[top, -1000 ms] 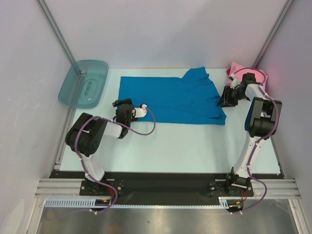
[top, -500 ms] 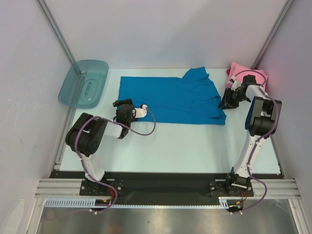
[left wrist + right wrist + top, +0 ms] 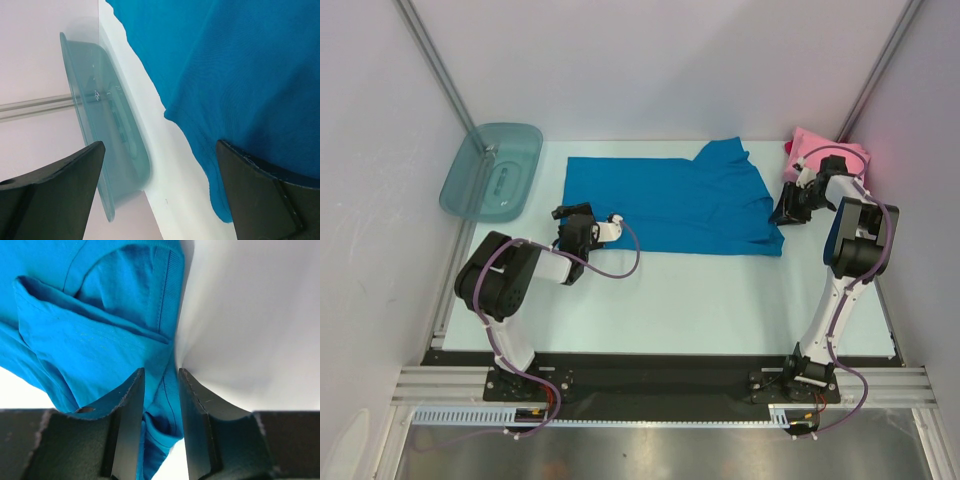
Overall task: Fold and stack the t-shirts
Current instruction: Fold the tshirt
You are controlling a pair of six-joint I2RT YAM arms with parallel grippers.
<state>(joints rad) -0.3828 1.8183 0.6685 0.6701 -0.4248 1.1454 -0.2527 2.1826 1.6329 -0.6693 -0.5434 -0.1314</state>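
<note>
The bright blue t-shirt lies spread across the far half of the table, its right part folded over. A pink t-shirt sits bunched in the far right corner. My right gripper is at the blue shirt's right edge. In the right wrist view its jaws stand narrow, still apart over the edge of the blue t-shirt. My left gripper hovers at the shirt's near left corner, wide open, nothing between its fingers; one finger overlaps the blue t-shirt.
A translucent teal tub leans at the far left edge of the table, also in the left wrist view. White walls with metal posts close in on the left, back and right.
My right gripper has shifted slightly toward the near side along the shirt's right edge, its jaws a touch narrower. The left arm and the shirt have not moved.
</note>
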